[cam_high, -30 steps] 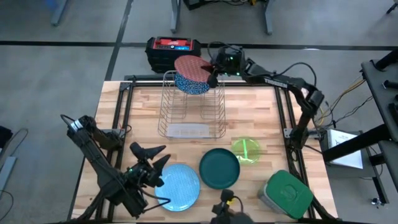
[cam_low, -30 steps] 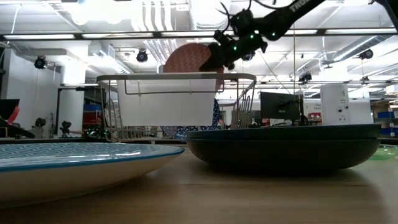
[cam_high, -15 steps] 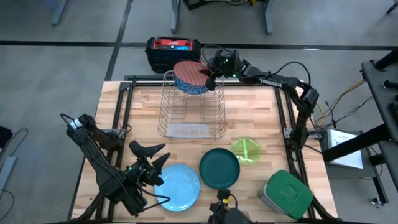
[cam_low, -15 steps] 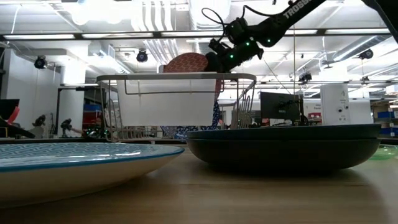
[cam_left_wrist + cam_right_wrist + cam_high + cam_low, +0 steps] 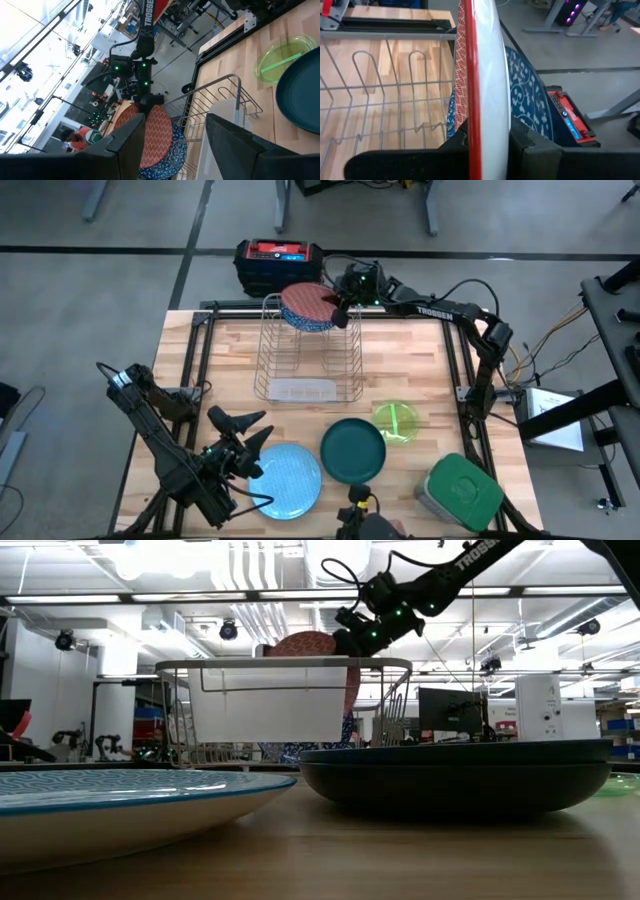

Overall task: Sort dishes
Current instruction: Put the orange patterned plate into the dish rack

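My right gripper is at the far end of the silver wire rack, shut on a red-patterned plate that stands on edge. A blue-speckled plate stands in the rack right beside it, also in the right wrist view. A white tray stands in the rack's near end. A light blue plate, a dark green plate and a neon-green dish rest flat on the table. My left gripper is open and empty beside the light blue plate. My right gripper pinches the red plate's rim between its two fingers, one finger on the patterned face and one on the white underside. The fingers come from the table's right side, roughly level. The plate stands on edge, its lower part down between the rack's wires.
A grey container with a green lid stands at the near right corner. A black and red case sits on the floor behind the table's far edge. Bare wood shows left of the rack.
My right gripper has gone down with the red plate. The plate has sunk lower into the rack's far end, close beside the blue-speckled plate.
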Robot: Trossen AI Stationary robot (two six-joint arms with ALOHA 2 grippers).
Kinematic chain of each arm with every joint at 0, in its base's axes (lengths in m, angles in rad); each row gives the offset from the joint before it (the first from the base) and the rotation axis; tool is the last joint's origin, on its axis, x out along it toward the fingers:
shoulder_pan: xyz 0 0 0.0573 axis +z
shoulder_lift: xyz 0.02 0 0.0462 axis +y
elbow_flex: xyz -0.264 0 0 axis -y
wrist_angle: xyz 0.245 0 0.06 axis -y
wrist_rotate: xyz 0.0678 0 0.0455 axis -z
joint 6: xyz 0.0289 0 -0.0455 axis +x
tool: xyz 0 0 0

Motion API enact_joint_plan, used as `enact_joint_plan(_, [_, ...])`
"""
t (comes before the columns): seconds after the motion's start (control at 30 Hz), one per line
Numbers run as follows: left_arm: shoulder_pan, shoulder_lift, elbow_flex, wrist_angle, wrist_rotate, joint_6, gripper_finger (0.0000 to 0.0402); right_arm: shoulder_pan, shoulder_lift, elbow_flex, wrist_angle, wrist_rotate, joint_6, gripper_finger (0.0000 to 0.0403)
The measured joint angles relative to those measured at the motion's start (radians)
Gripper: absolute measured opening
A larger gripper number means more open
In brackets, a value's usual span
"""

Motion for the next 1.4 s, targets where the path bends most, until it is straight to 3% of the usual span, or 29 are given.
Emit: enact_joint_plan(1.4, [0.0, 0.0, 0.0, 0.0, -0.001, -0.003, 0.02, 0.0, 0.0, -0.002, -0.164, 0.01, -0.077, 0.0035])
